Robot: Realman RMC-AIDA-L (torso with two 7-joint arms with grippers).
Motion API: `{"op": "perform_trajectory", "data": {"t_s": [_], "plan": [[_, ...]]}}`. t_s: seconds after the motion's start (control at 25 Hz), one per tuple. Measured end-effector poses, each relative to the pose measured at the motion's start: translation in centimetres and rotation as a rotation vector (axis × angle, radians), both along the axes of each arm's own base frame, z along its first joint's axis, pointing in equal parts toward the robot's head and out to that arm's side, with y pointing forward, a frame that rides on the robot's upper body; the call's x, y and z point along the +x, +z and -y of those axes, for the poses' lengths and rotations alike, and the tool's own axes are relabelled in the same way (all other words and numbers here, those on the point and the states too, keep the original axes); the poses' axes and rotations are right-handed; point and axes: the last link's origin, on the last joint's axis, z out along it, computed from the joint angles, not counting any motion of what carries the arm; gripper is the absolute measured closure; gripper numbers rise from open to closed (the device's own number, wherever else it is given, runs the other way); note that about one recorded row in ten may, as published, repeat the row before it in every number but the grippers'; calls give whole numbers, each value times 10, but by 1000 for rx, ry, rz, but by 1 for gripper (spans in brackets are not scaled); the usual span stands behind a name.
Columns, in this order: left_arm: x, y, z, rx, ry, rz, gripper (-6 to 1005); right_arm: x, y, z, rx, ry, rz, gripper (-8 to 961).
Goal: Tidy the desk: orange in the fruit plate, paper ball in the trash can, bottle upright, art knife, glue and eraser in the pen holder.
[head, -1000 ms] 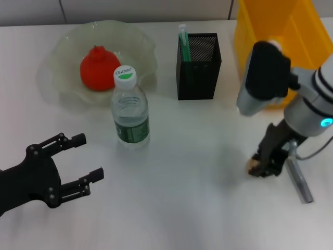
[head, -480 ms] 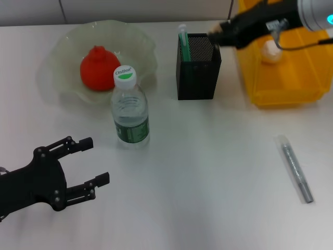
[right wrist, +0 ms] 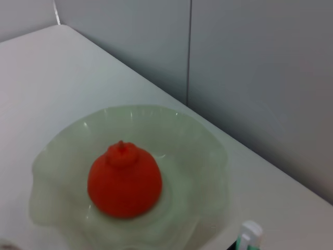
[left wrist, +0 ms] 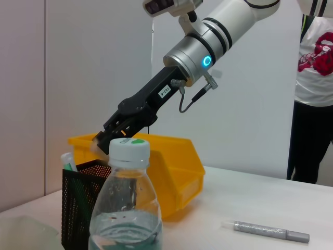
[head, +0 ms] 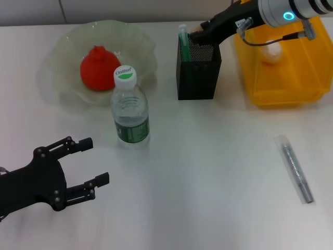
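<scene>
Head view shows my right gripper (head: 200,35) at upper centre, over the black mesh pen holder (head: 197,70), clenched on a small tan eraser (left wrist: 99,147). If I let go off-centre, it could clip the rim and bounce onto the white desk (head: 208,172). My left gripper (head: 88,161) waits splayed, lower left. The grey art knife (head: 296,169) lies lower right.
</scene>
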Motion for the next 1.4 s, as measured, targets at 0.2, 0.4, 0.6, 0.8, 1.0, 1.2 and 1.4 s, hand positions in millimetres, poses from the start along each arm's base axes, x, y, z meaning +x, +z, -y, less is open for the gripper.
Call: {"op": "perform_trajectory", "data": {"t_s": [0.2, 0.4, 0.6, 0.8, 1.0, 1.2, 1.4], "plan": [[-1, -1, 0, -2, 3, -5, 199, -2, 1, -1, 6, 0, -5, 680], [0, -1, 0, -5, 0, -7, 199, -4, 33, 14, 41, -164, 64, 420], [0, -1, -1, -6, -2, -6, 199, 11, 59, 58, 105, -365, 143, 227], [1, -2, -2, -12, -5, -7, 199, 36, 63, 102, 151, -448, 137, 168], [2, -4, -3, -27, -6, -11, 199, 70, 55, 126, 134, -542, 150, 169], [3, -5, -3, -33, -8, -14, 199, 99, 36, 128, 96, -621, 164, 170], [2, -5, -3, -33, -7, -14, 199, 111, 23, 124, 71, -645, 175, 171]]}}
